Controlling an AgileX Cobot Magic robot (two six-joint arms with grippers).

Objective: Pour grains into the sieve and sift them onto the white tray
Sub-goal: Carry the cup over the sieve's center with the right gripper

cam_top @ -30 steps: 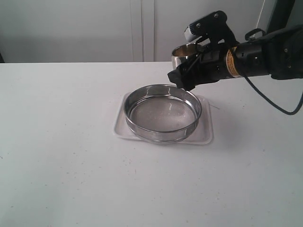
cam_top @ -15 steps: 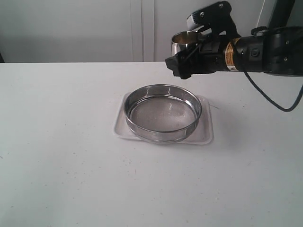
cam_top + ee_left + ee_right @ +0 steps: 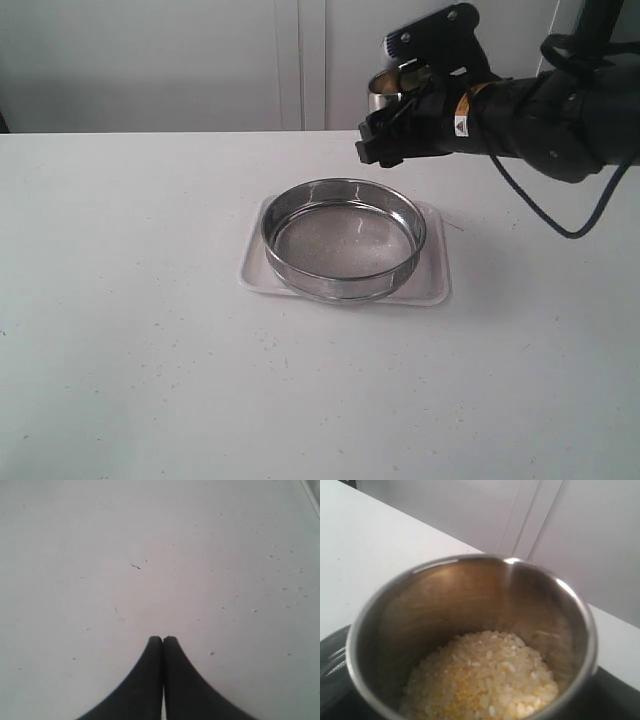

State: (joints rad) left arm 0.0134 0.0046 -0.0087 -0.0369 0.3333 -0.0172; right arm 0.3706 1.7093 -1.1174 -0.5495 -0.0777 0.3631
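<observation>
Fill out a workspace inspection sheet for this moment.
Surface: white table, lightly marked.
Job's things: sieve sits on tray; grains lie in cup, none seen in sieve.
Clutter: tiny specks on table.
Grippers: left end effector shut, empty, over table; right end effector grips cup, raised beyond sieve.
Cables: black cable hangs under right arm.
Surroundings: pale panelled wall.

Lower half of steel cup hidden behind the right gripper, grains cut off toward the jaws' base
</observation>
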